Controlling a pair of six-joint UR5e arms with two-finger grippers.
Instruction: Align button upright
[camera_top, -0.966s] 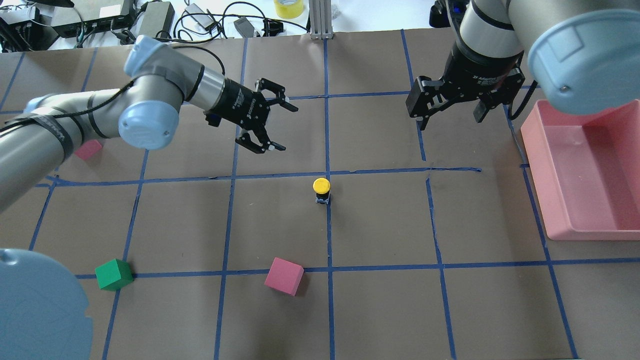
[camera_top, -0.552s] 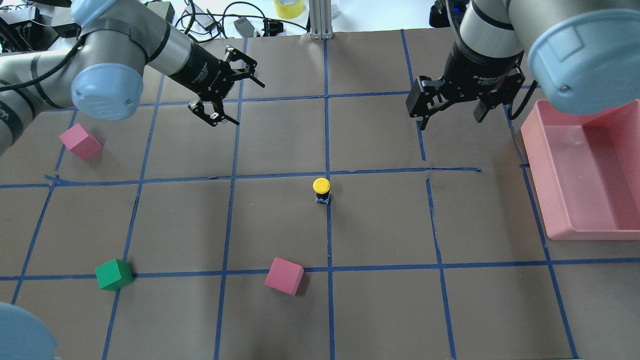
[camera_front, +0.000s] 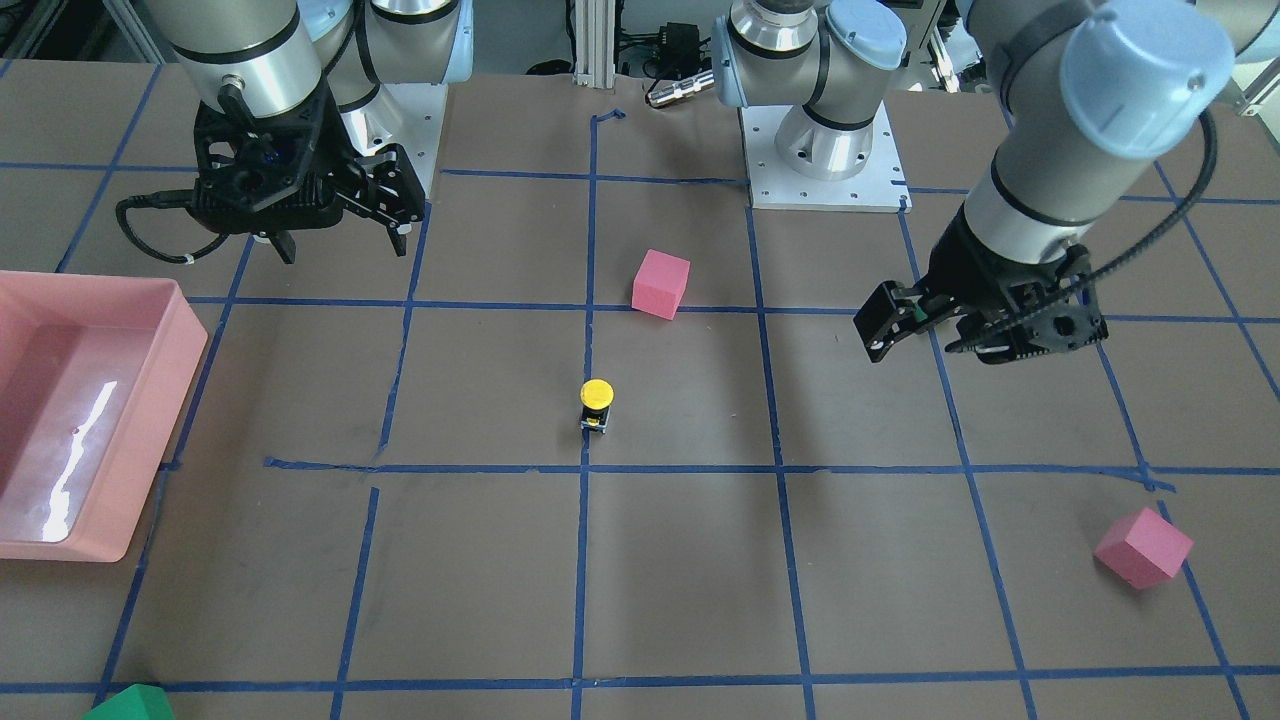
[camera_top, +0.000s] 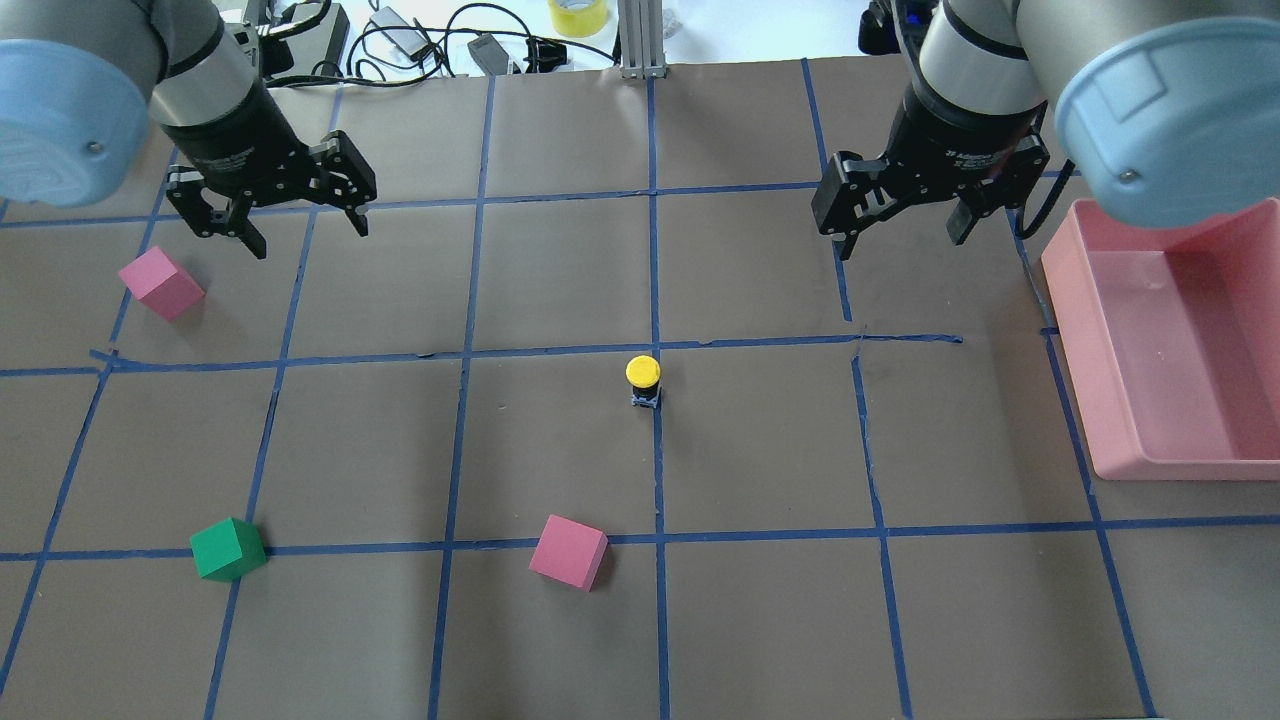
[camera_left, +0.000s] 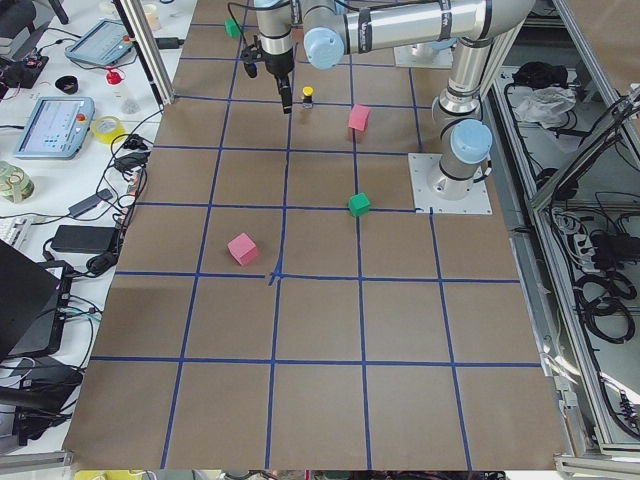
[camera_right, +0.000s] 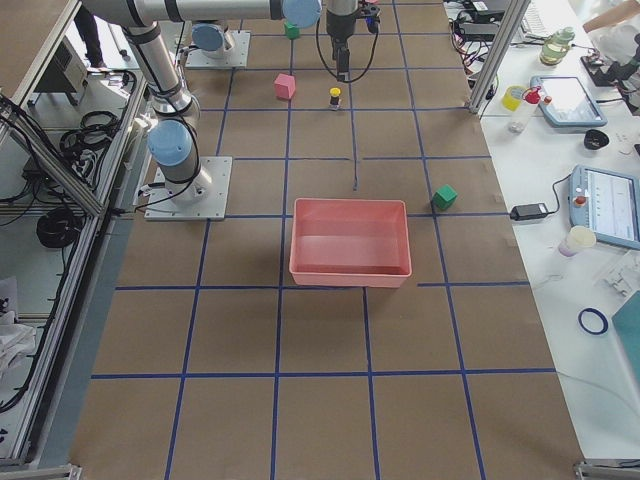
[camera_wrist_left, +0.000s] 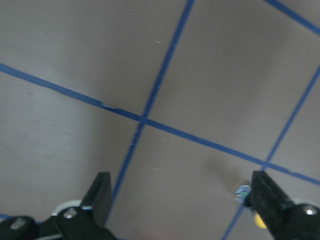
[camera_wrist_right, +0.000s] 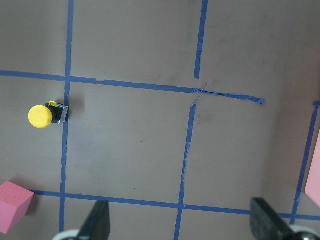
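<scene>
The button (camera_top: 643, 380) stands upright on a blue tape line mid-table, yellow cap on top, black body and grey base below. It also shows in the front view (camera_front: 596, 403) and the right wrist view (camera_wrist_right: 45, 116). My left gripper (camera_top: 305, 230) is open and empty, pointing down over the far left of the table, well away from the button. My right gripper (camera_top: 900, 240) is open and empty over the far right, also apart from it. In the left wrist view the open gripper (camera_wrist_left: 184, 200) frames bare paper, with the button (camera_wrist_left: 244, 192) beside one finger.
A pink tray (camera_top: 1070, 320) sits at the right edge. One pink cube (camera_top: 161, 283) lies near my left gripper; another pink cube (camera_top: 568, 552) and a green cube (camera_top: 228, 548) lie nearer the front. Cables and a tape roll (camera_top: 577, 15) line the far edge.
My left arm has swung left and away from the table's middle, and its gripper now points down; it stays open. The right arm and the button have not moved.
</scene>
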